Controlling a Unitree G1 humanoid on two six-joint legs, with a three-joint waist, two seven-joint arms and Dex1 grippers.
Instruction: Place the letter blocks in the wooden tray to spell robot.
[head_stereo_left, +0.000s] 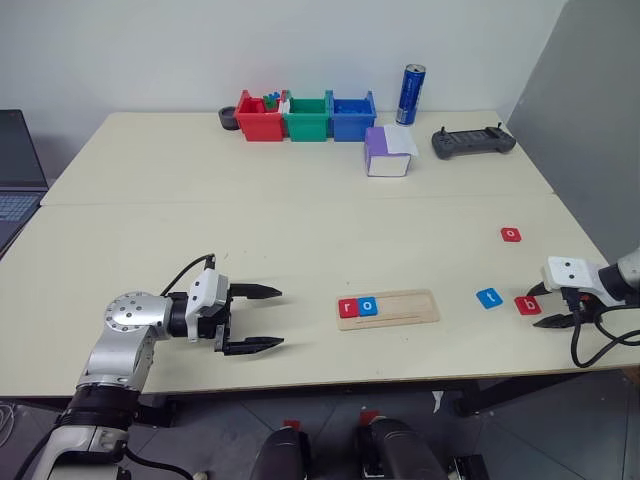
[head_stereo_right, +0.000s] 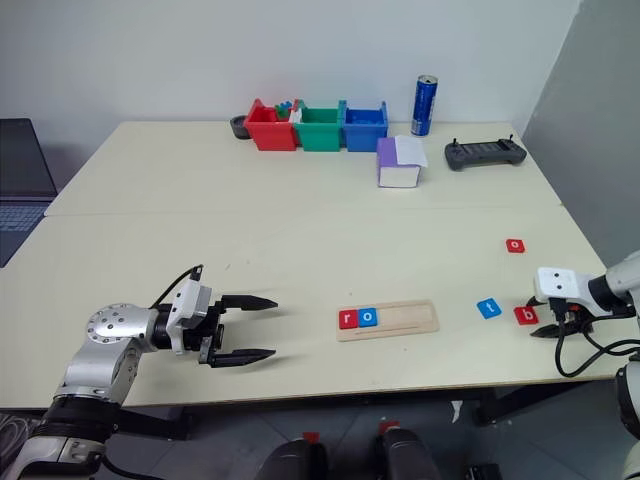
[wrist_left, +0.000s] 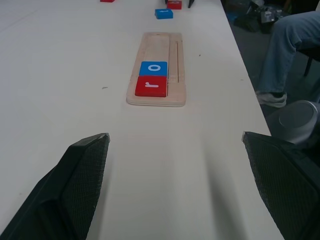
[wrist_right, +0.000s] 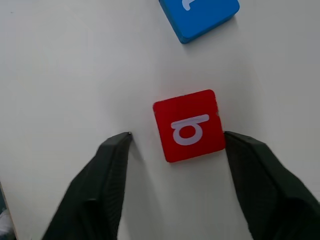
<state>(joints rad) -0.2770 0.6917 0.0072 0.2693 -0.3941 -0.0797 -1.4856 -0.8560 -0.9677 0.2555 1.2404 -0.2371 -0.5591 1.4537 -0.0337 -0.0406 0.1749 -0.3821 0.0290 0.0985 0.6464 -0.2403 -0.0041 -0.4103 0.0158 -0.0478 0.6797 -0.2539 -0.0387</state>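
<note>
The wooden tray (head_stereo_left: 410, 310) lies near the table's front edge. At its left end sit a red "r" block (head_stereo_left: 348, 307) and a blue "o" block (head_stereo_left: 367, 306). To its right lie a blue "t" block (head_stereo_left: 489, 297) and a red "b" block (wrist_right: 189, 125); a red "o" block (head_stereo_left: 511, 234) lies farther back. My right gripper (wrist_right: 177, 134) points down over the red "b" block with a finger on each side; one finger is at its edge, and a gap shows at the other. My left gripper (head_stereo_left: 281, 317) hovers open and empty, left of the tray.
At the back stand red (head_stereo_left: 259, 116), green (head_stereo_left: 307, 117) and blue bins (head_stereo_left: 352, 115), a purple and white box (head_stereo_left: 386, 152), a blue can (head_stereo_left: 411, 94) and a black controller (head_stereo_left: 472, 141). A laptop (head_stereo_left: 18, 170) sits far left. A person's leg (wrist_left: 287, 50) is beside the table.
</note>
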